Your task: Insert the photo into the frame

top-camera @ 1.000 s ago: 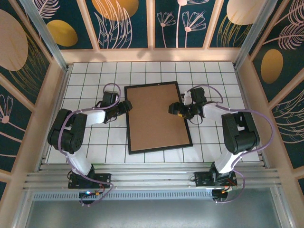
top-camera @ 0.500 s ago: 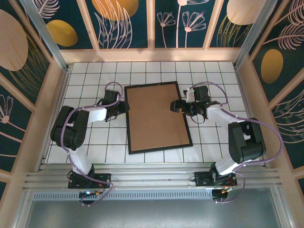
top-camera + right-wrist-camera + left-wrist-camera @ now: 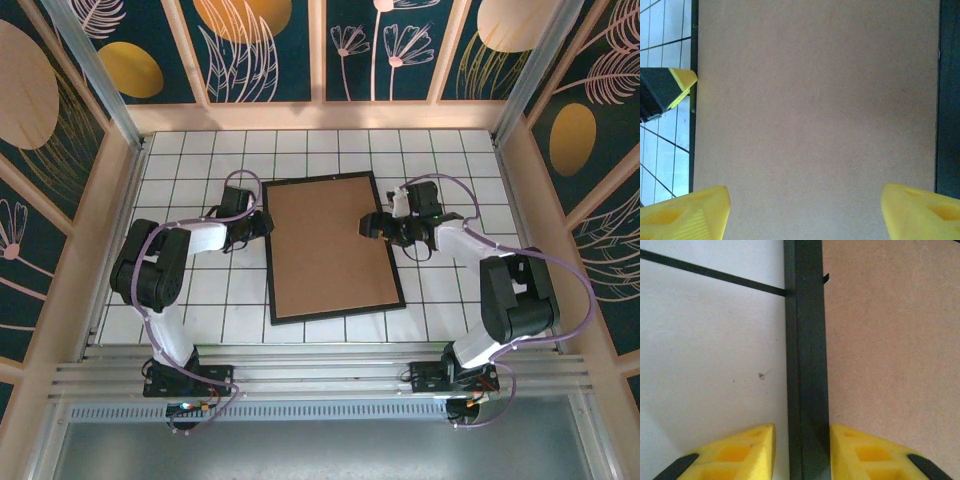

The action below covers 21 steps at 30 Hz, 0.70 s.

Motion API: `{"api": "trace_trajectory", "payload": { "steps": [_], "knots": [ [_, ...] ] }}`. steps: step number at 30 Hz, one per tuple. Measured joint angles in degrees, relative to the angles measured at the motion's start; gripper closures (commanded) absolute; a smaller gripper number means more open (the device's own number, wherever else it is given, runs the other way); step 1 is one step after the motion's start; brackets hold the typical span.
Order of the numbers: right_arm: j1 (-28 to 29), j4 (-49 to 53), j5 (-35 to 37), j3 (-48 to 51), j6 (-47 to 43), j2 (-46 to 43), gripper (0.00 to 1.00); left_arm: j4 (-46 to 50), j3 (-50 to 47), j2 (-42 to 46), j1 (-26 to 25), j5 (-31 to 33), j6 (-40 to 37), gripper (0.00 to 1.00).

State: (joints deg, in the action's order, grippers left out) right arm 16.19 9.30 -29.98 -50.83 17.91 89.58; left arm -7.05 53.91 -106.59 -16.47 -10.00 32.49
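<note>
The black frame [image 3: 335, 313] lies flat in the middle of the tiled table, its brown backing board [image 3: 325, 250] facing up. The photo is hidden. My left gripper [image 3: 265, 222] is at the frame's left rail. In the left wrist view its yellow fingers [image 3: 740, 455] stand on either side of the rail [image 3: 807, 340], open, with a thin strip of white tile between the left finger and the rail. My right gripper [image 3: 368, 226] hovers over the board's right side, just inside the right rail [image 3: 949, 100]. Its jaws [image 3: 805, 210] are wide open with nothing between them.
White tiles with dark grout [image 3: 200, 290] surround the frame. Wooden walls [image 3: 320, 115] close off the table at the back and both sides. The left gripper's yellow fingertip [image 3: 677, 82] shows at the frame's far rail in the right wrist view.
My left gripper's jaws have narrowed around the frame's left rail. The right gripper has shifted a little towards the back along the frame's right side.
</note>
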Motion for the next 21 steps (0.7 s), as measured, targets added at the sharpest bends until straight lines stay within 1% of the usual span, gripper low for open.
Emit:
{"api": "trace_trajectory", "payload": {
  "steps": [4,7,10,17,19,21],
  "knots": [
    [0.07,1.29,1.07,0.0,-0.68,0.46,0.22,0.04,0.37,-0.2,-0.04,0.09,-0.33,0.72],
    [1.44,3.21,3.89,-0.02,-2.67,0.46,0.23,0.46,0.72,-0.22,-0.04,0.22,-1.14,0.75],
    [5.6,5.46,8.15,-0.02,-6.03,0.39,0.23,1.6,1.6,-0.44,-0.02,0.46,-2.21,0.76],
    [19.17,7.63,18.25,-0.02,-18.73,-2.93,0.22,2.84,4.63,-2.36,0.94,1.27,-4.0,0.75],
    [21.7,8.09,20.63,-0.02,-22.36,-3.98,0.21,3.5,5.44,-2.75,1.05,1.44,-4.35,0.74],
    [23.04,8.61,22.64,-0.04,-25.05,-4.72,0.21,4.28,6.32,-3.1,1.18,1.53,-4.68,0.71]
  ]
}}
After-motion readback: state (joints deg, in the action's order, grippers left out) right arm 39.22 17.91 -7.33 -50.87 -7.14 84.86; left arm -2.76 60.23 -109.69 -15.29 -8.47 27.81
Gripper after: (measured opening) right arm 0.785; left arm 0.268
